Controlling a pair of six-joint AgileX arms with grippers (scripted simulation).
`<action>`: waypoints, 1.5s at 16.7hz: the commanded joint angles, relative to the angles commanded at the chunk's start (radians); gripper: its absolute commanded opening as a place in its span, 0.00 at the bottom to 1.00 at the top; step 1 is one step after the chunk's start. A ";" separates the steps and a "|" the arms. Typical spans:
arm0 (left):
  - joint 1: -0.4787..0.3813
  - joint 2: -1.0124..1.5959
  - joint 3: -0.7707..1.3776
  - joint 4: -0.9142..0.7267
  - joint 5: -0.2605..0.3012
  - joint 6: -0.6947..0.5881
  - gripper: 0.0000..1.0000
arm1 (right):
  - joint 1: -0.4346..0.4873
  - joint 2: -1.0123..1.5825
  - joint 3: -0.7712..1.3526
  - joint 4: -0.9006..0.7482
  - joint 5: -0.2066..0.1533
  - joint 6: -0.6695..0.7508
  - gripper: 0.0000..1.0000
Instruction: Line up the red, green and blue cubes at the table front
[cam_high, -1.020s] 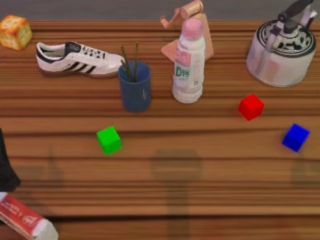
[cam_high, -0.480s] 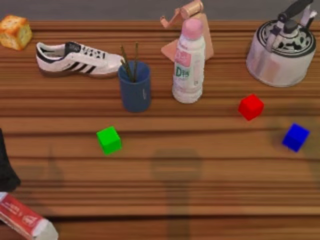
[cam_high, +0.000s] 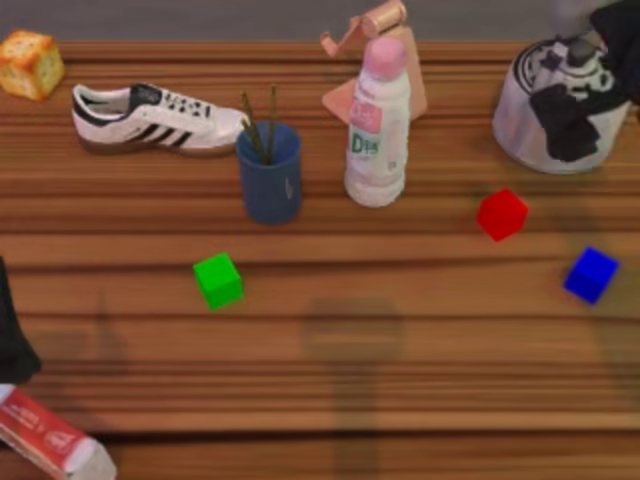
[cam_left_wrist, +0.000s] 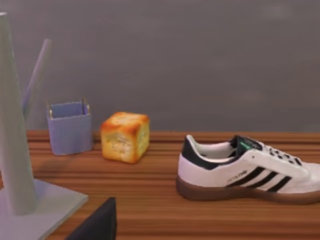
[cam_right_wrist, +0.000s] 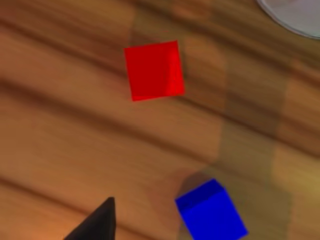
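The red cube (cam_high: 502, 214) (cam_right_wrist: 154, 70) lies right of centre on the table (cam_high: 400, 350). Further right and a little nearer the front lies the blue cube (cam_high: 591, 274) (cam_right_wrist: 211, 211). The green cube (cam_high: 218, 280) sits left of centre. My right gripper (cam_high: 567, 140) hangs open over the kettle at the back right, behind the red and blue cubes, holding nothing. Only one dark fingertip (cam_right_wrist: 102, 220) shows in the right wrist view. My left gripper (cam_high: 12, 340) is parked open at the left edge, with one fingertip (cam_left_wrist: 97, 225) visible.
A kettle (cam_high: 520, 120) stands back right. A white bottle (cam_high: 378, 130), a pink stand (cam_high: 385, 40) and a blue cup (cam_high: 270, 180) with sticks stand mid-back. A sneaker (cam_high: 155, 118) and an orange-tan block (cam_high: 30, 62) lie back left. A red-and-white carton (cam_high: 50, 440) lies front left.
My right arm has come into the top view at the back right and now hangs over the kettle. The three cubes and the left arm have not moved.
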 joint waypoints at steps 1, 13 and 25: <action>0.000 0.000 0.000 0.000 0.000 0.000 1.00 | 0.011 0.088 0.080 -0.051 0.000 -0.010 1.00; 0.000 0.000 0.000 0.000 0.000 0.000 1.00 | 0.075 0.590 0.569 -0.323 0.003 -0.065 1.00; 0.000 0.000 0.000 0.000 0.000 0.000 1.00 | 0.076 0.648 0.356 -0.045 0.004 -0.064 1.00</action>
